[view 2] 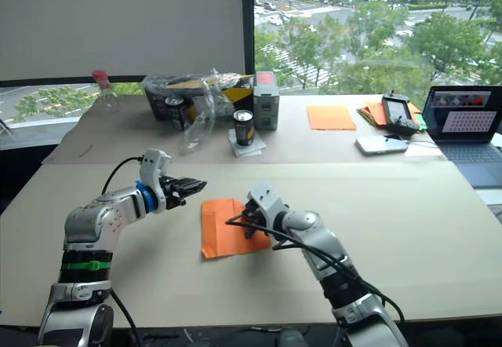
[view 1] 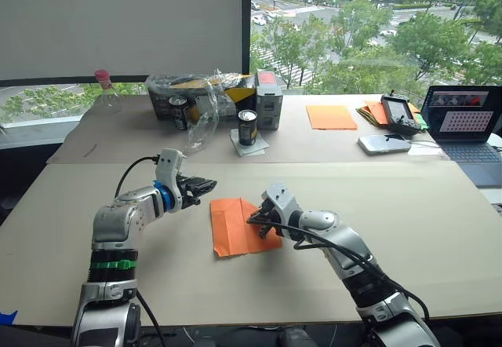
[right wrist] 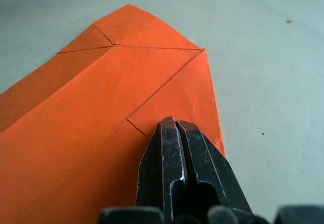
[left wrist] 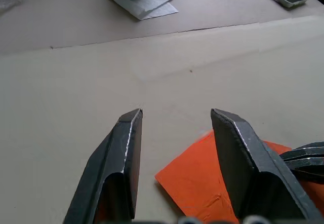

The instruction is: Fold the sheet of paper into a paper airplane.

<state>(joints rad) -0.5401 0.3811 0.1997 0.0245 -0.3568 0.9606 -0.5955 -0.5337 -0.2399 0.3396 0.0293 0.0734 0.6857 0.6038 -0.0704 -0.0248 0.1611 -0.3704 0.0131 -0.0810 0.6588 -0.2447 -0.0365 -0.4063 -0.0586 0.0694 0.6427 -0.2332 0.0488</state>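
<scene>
Early folds only: the sheet of paper [view 1: 241,227] is lying creased on the tabletop [view 1: 408,206], right end effector [view 1: 260,219] pressing it with fingers closed; left end effector [view 1: 205,184] is hovering agape, empty, airplane unformed.

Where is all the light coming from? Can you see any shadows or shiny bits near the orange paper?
Left eye view: daylight comes in through the window behind the table, so the shadows are soft. Right wrist view: one flap of the sheet of paper looks darker than the rest, next to the shut right gripper. Left wrist view: the open left gripper has fingers that shine along their edges.
</scene>
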